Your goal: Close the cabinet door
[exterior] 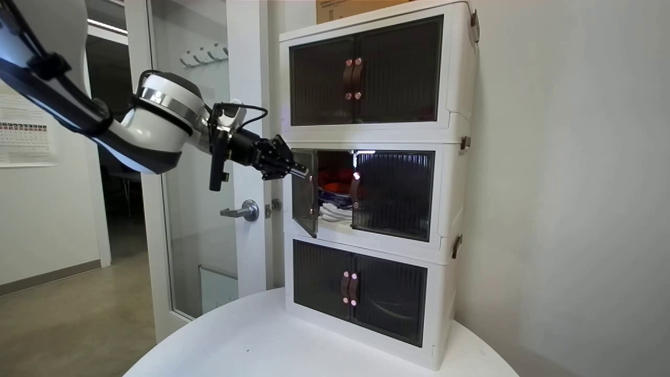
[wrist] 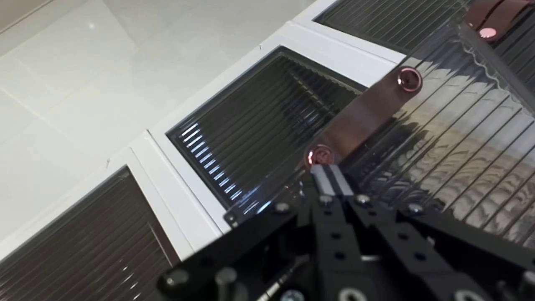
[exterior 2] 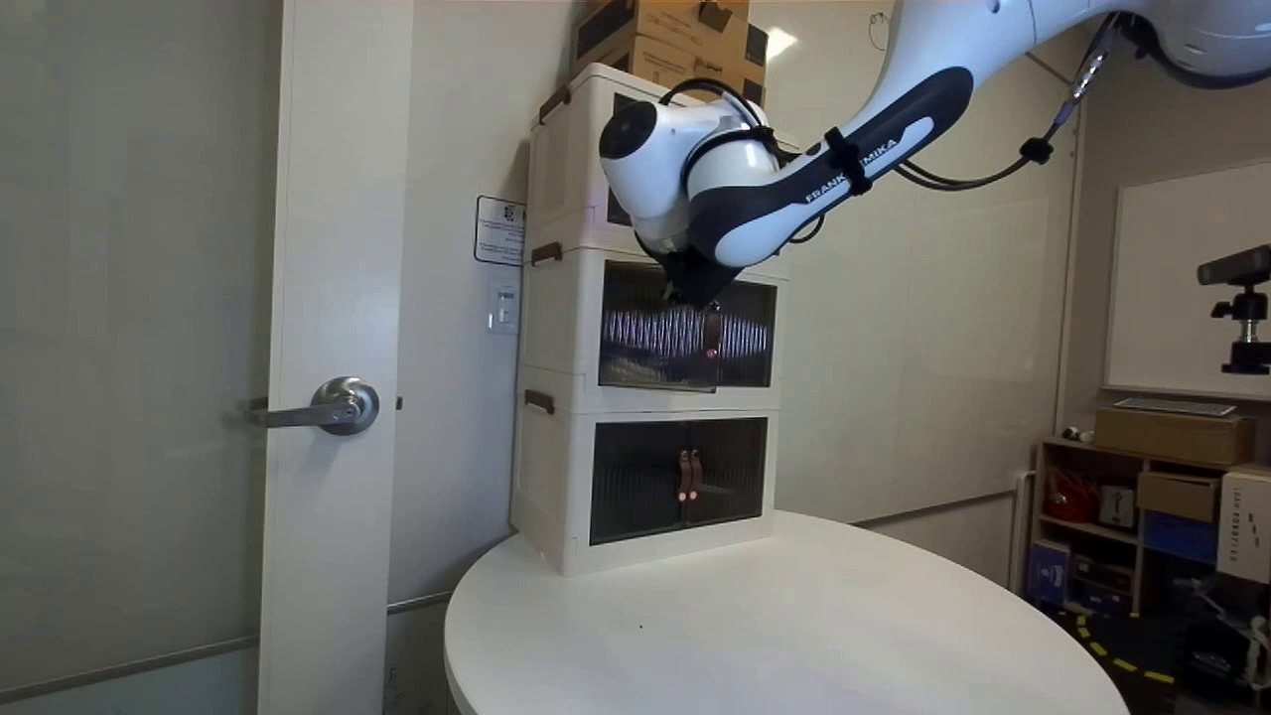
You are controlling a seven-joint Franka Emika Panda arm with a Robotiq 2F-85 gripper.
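Observation:
The cabinet door (exterior: 304, 201), a dark smoky ribbed panel, stands swung open on the left of the white cabinet's middle tier. It also shows in an exterior view (exterior 2: 650, 343) and in the wrist view (wrist: 455, 146). Its brown handle (wrist: 363, 119) has a copper rivet at each end. My gripper (exterior: 302, 170) is shut and empty, pointing at the door near the handle's upper end. In the wrist view the closed fingertips (wrist: 330, 175) overlap one rivet; contact cannot be told. In an exterior view the arm hides most of the gripper.
The white cabinet (exterior: 455, 204) stands on a round white table (exterior: 272, 335). The middle tier's right leaf (exterior: 395, 193) is in its frame, and folded items (exterior: 335, 209) lie inside. A glass room door with a lever handle (exterior: 243, 210) is close by. Cardboard boxes (exterior 2: 685, 45) sit on top.

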